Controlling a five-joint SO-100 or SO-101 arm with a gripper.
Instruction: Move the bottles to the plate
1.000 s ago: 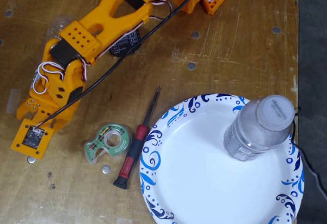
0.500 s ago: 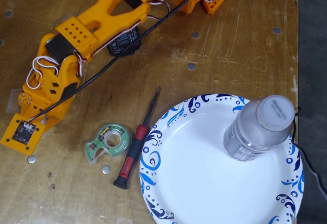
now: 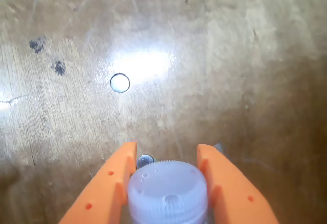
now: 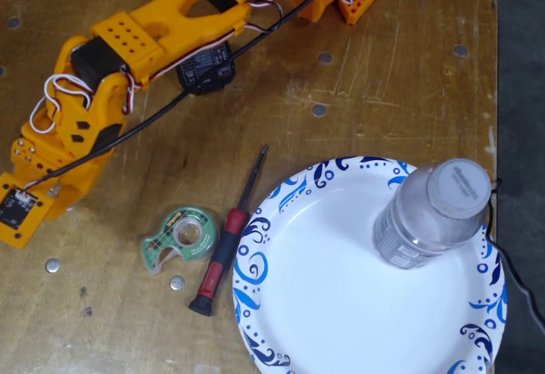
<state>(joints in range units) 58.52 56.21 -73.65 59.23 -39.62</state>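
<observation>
In the wrist view my gripper (image 3: 167,153) has its two orange fingers (image 3: 115,180) shut on either side of the ribbed white cap of a clear bottle (image 3: 167,192), held over bare wooden table. In the fixed view the arm (image 4: 128,59) reaches to the left edge; its own body hides the gripper and the held bottle. A second clear bottle (image 4: 430,216) with a white cap stands upright on the right part of the white paper plate with blue swirls (image 4: 255,255), far to the right of my gripper.
A green tape dispenser (image 4: 181,238) and a red-and-black screwdriver (image 4: 223,246) lie between the arm and the plate. Small metal discs (image 3: 120,82) are set in the wooden table (image 4: 383,76). The table's edge runs along the right.
</observation>
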